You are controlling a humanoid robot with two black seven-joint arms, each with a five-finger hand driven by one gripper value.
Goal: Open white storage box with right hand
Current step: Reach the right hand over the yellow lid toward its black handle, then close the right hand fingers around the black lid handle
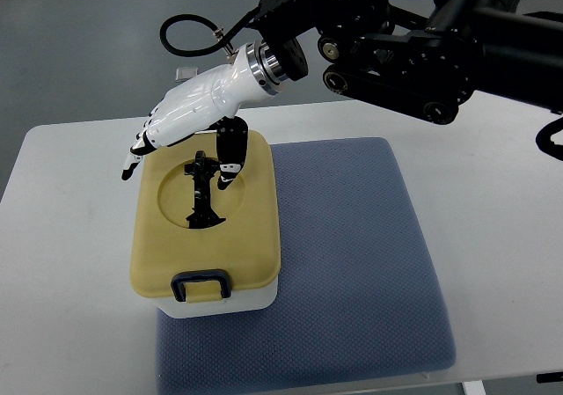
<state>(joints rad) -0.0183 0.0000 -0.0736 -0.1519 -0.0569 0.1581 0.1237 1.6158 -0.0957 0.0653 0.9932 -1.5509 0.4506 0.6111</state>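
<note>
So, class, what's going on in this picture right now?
The robot's right hand reaches in from the right and hovers over the far end of a white storage box with a tan lid. Its thumb points down onto the lid, the other fingers are spread. The lid is on, the dark latch at the near edge untouched. The box sits on a blue-grey mat.

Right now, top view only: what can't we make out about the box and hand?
- Contents of storage box: hidden by its closed yellow lid.
- Far rim of lid: covered by right hand.
- Finger contact with lid: unclear from above.
- Left arm: out of frame.
</note>
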